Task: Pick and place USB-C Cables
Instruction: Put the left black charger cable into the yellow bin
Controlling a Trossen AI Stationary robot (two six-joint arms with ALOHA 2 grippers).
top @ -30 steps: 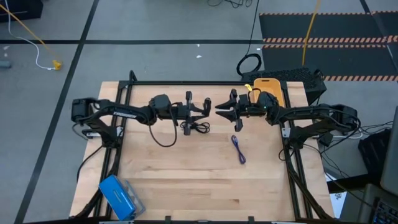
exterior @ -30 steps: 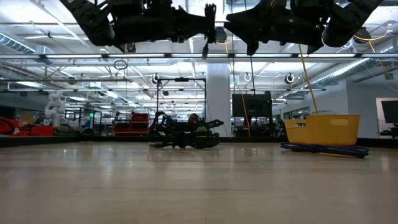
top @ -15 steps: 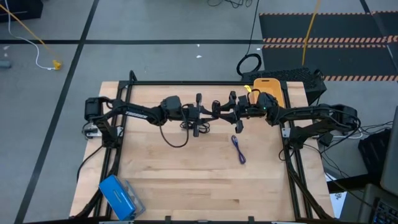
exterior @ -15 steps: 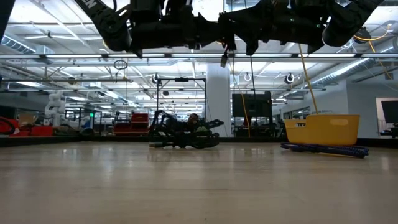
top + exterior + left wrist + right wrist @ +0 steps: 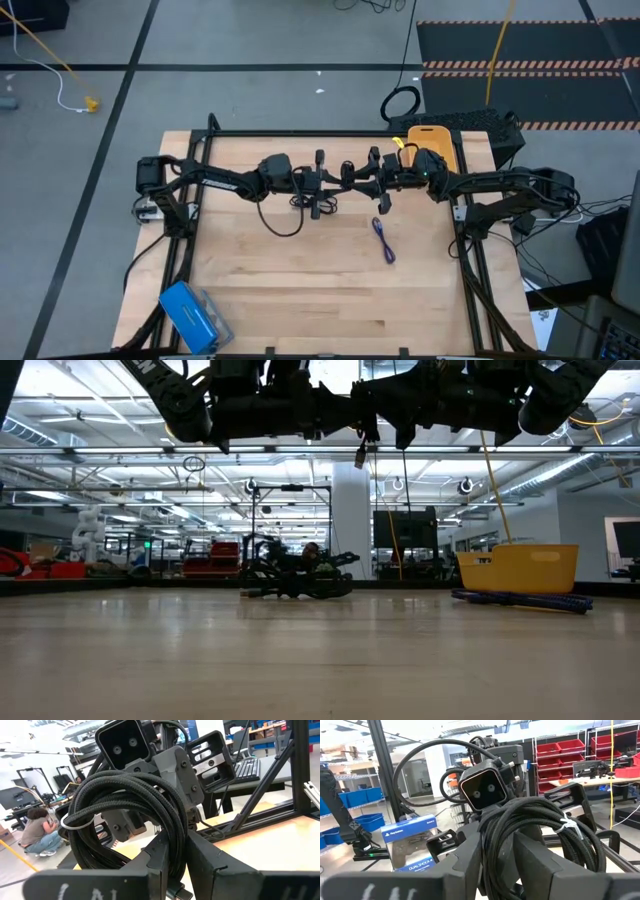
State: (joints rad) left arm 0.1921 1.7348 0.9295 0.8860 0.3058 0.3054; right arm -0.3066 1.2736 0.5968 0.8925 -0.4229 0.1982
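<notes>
Hanging above mid-table, one coiled black USB-C cable sat clamped between both grippers at once. Left gripper: fingers closed narrowly on the coil. Right gripper: fingers likewise pinched on the same bundle, the two meeting head-on. Second black coil: on the table, just under the left gripper. Purple cable: flat on the table, near the right arm, apart from both.

High view: overhead, facing down at a slant on the whole wooden table and both arms. Low view: at tabletop height, level across the table toward the room, arms at its upper edge. Wrist views: close behind each arm's fingers, facing one another across the same coiled black cable.
</notes>
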